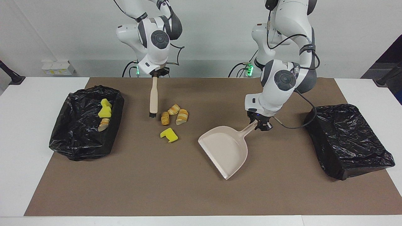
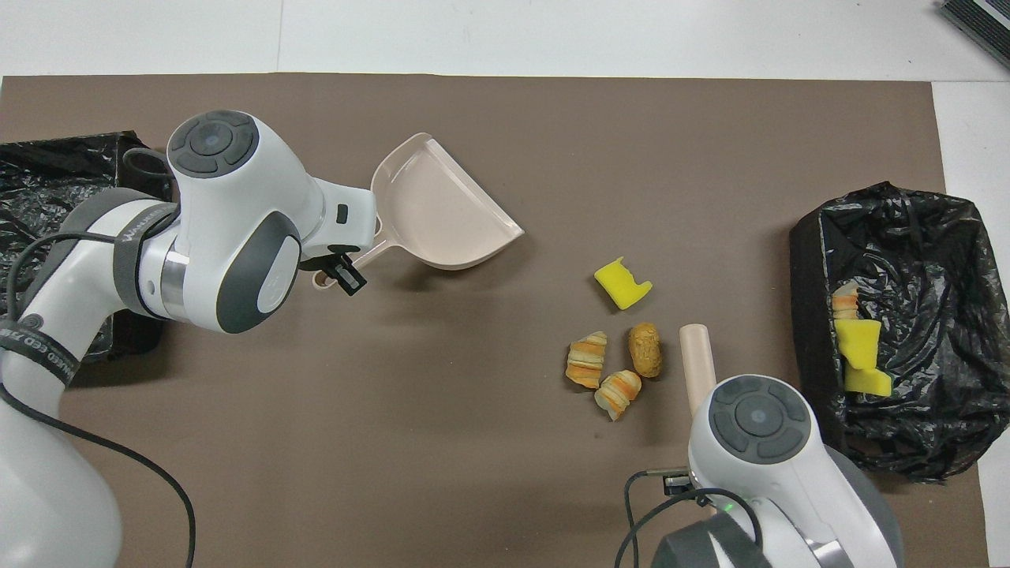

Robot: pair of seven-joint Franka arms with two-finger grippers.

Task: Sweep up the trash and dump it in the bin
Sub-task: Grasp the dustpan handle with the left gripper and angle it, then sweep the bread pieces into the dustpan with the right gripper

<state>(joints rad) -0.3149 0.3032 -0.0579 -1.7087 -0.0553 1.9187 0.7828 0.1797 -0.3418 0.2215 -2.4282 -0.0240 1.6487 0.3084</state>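
Two white robot arms work over a brown mat [image 1: 132, 188] on a white table. The right gripper [image 1: 156, 74] is clamped on the top of a beige brush [image 1: 153, 97], which hangs upright with its black bristles just beside the loose trash. That trash lies on the mat: three golden-brown bread pieces [image 1: 173, 110] clustered together, and a yellow sponge chunk [image 1: 169, 134] a little farther from the robots. The left gripper [image 1: 260, 124] is closed on the handle of a beige dustpan [image 1: 223, 149], whose open mouth is turned away from the robots and past the trash, well apart from it. A bin lined with black plastic [image 1: 82, 125] sits at the right arm's end of the table and holds yellow sponge pieces [image 1: 104, 110] and a bread piece [image 1: 103, 124]. A second black-lined bin [image 1: 347, 141] sits at the left arm's end.
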